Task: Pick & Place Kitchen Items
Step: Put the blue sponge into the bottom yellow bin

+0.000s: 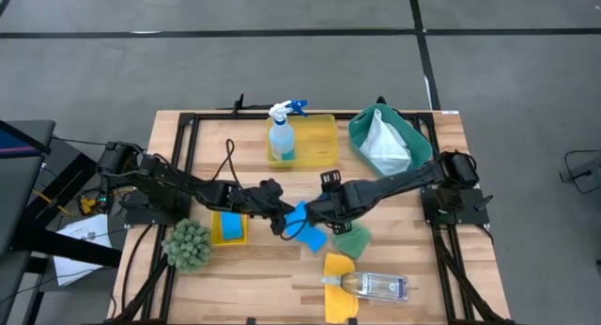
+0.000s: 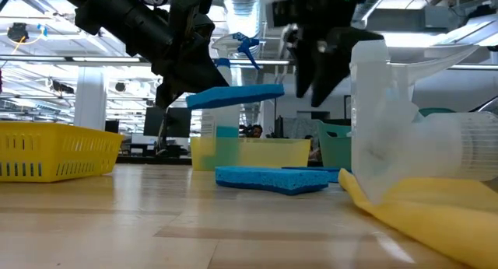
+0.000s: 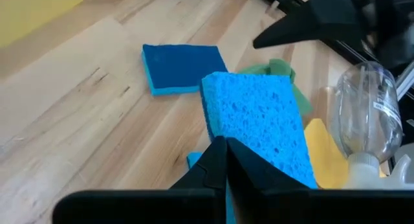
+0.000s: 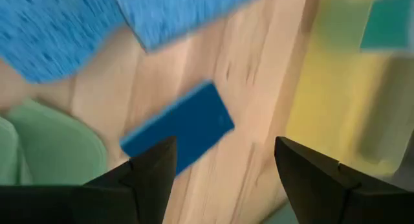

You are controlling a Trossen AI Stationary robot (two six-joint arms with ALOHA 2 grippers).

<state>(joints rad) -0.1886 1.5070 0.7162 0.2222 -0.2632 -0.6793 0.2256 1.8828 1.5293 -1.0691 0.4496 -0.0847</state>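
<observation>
Hanging level above the table, a blue sponge is clamped by one edge in the left gripper, whose fingers are pinched together on it. A second sponge lies flat below and just ahead. The right gripper, fingers apart and empty, hovers just beside the held sponge. With so thin a bite, the sponge may sag or slip free if the arm swings quickly.

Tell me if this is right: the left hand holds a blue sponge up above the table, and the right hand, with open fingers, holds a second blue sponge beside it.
Not quite. The left hand does hold a blue sponge above the table. The right hand has open fingers but holds nothing. The second sponge lies flat on the table, as the low view shows; the right wrist view shows nothing between that hand's fingers.
</observation>
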